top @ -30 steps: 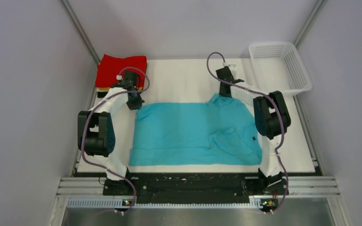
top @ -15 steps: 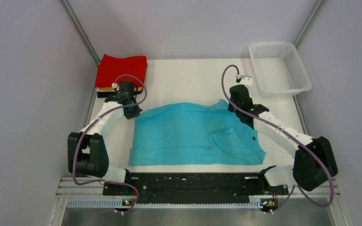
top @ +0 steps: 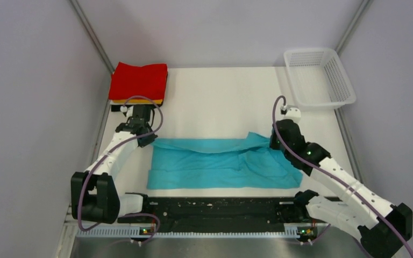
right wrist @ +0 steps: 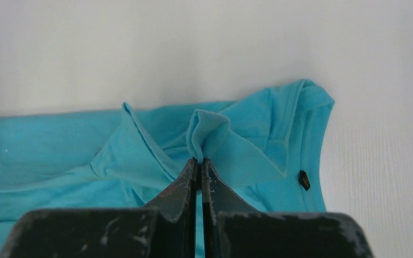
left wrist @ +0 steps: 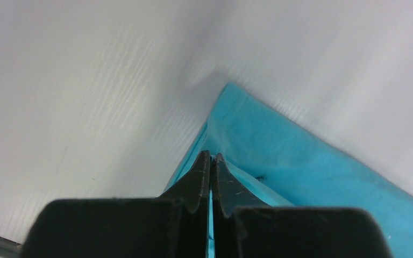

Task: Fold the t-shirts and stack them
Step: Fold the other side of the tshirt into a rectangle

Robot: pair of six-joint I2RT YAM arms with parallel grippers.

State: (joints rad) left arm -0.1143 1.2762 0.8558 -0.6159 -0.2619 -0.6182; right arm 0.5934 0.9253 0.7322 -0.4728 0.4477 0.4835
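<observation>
Turquoise t-shirt [top: 220, 166] far edge dragged nearward, lengthwise fold underway; left end effector [left wrist: 211, 159] and right end effector [right wrist: 199, 163] pinch its corners.

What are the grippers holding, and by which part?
Both hold the turquoise t-shirt: left gripper pinches its far-left corner, right gripper a cloth fold near its neckline.
</observation>
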